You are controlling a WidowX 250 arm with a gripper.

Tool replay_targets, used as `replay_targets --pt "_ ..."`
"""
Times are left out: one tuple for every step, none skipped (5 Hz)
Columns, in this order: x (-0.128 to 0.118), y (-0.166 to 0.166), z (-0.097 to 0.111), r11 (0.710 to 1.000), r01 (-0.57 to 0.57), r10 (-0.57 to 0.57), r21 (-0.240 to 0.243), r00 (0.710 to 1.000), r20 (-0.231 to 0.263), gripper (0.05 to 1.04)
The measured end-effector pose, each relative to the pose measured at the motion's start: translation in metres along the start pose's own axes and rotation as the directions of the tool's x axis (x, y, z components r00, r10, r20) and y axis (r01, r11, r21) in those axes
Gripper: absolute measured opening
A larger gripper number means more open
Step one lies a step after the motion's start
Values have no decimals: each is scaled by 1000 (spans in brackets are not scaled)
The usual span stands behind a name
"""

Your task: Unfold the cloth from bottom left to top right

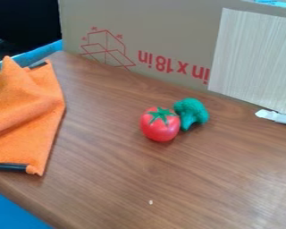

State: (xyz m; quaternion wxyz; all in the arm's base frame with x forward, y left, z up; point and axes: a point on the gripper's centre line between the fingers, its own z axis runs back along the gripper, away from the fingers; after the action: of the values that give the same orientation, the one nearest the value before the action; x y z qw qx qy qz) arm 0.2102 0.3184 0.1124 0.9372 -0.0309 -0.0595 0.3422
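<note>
1. Impossible to tell whether the jaws are released, clenched or grasping anything; likewise impossible to fix any place from them.
2. Resting at the left of the view, near the table [109,179] edge: the cloth [26,112], rumpled, raised to a peak at the far end, with a straighter border on the right.
3. At its near end, a black bar [11,167]; at its far right corner, a dark strip [38,65].
4. Hard to be sure of the fold, perhaps running under the creases toward the left, where cut off by the view.
5. Judged as the step in hand: unfolding, with no flat spread reached.
6. Next, by judgement: bring the bottom left corner of the top layer between the jaws, pinch that layer only, lift, carry toward the top right, then lower and let go.
7. Worth avoiding: catching both layers between the jaws, and so dragging instead of opening.
8. Well to the right of the cloth, side by side: tomato [160,127] and broccoli [191,113], best left alone.
</note>
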Motion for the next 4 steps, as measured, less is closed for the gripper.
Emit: replay_targets --pt "-3 0 -15 1000 -7 7 -13 999 -39 1000" --pt "-3 -1 -31 1000 -26 26 -13 999 -33 1000" --pt "-2 -5 -36 1000 -13 13 -27 1000 -10 1000" --pt "-3 -8 -40 999 2 -2 -48 1000 -4 1000"
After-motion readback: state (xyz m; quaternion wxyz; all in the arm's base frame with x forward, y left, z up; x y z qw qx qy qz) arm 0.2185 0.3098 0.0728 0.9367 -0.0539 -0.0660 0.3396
